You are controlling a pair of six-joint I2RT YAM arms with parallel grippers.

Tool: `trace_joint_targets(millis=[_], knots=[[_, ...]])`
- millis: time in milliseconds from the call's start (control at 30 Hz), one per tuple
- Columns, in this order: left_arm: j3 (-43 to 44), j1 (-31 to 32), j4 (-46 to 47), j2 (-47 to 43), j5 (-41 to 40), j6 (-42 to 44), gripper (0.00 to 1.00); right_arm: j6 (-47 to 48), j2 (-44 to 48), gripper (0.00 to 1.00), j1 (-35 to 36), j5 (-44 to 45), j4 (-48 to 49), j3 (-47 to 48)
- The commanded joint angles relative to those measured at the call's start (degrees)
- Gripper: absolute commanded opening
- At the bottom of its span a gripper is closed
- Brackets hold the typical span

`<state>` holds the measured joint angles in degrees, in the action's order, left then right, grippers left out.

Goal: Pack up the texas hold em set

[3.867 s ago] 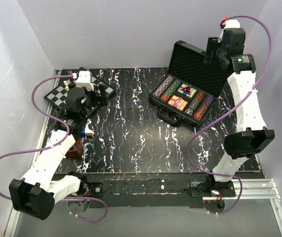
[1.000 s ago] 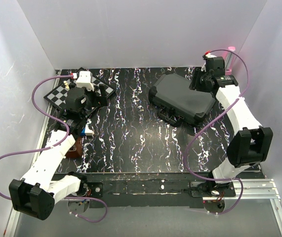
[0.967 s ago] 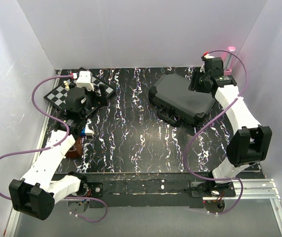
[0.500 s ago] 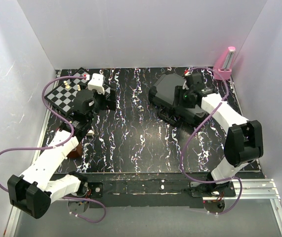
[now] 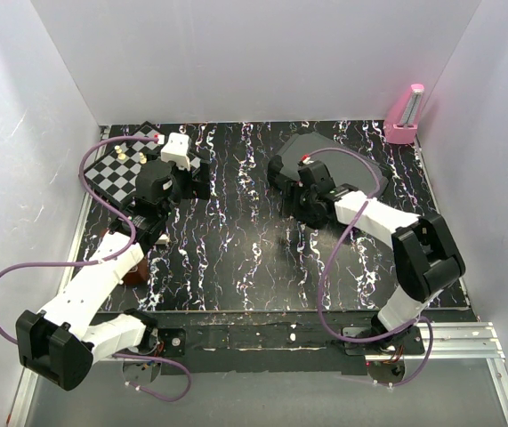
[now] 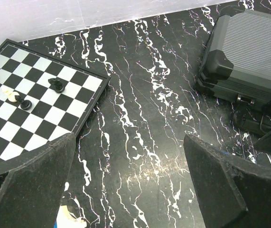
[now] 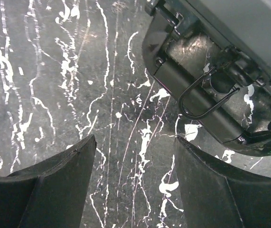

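The black briefcase (image 5: 342,165) of the hold em set lies shut at the back right of the table; chips, card boxes and discs are hidden inside. It also shows in the left wrist view (image 6: 254,52). My right arm reaches over the case, and my right gripper (image 5: 307,206) is open and empty just off its front edge. In the right wrist view, the right gripper (image 7: 135,190) hovers over bare table, with the case's front and its wire handle (image 7: 206,102) to the upper right. My left gripper (image 5: 196,178) is open and empty beside the chessboard; in the left wrist view it (image 6: 130,190) is over bare table.
The chessboard (image 5: 116,169) with a few pieces lies at the back left (image 6: 35,99). A small blue-white block (image 6: 71,221) sits under my left gripper. A pink object (image 5: 405,116) stands at the back right corner. A brown object (image 5: 133,267) lies by my left arm.
The briefcase lid, open 3.9 s ago, is now shut. My right gripper moved from the case's back right, over the lid, to its front edge. My left gripper shifted slightly right.
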<state>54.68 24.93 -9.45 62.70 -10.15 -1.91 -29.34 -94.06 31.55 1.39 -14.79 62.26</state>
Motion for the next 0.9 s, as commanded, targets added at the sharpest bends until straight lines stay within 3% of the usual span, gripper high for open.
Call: trace_joint_targets(millis=[0,267,433,700,867], knots=[[0.7,0.2,-0.3,-0.8,-1.0,0.2,0.98,-3.1,-2.2,0.74,2.1,5.8,5.6,-1.3],[0.7,0.2,-0.4,-1.0,-1.3,0.2,0.98,14.4,-4.5,0.64,6.3,10.8,1.2,3.3],[0.6,0.2,-0.3,-1.3,-1.3,0.2,0.98,23.4,-8.0,0.55,7.5,21.0,-5.3,7.1],[0.6,0.2,-0.3,-1.3,-1.7,0.3,0.98,34.7,-11.1,0.54,9.5,31.3,-5.3,9.2],[0.5,0.2,-0.4,-1.2,-1.9,0.3,0.98,37.9,-12.4,0.52,9.8,31.8,-4.1,9.5]])
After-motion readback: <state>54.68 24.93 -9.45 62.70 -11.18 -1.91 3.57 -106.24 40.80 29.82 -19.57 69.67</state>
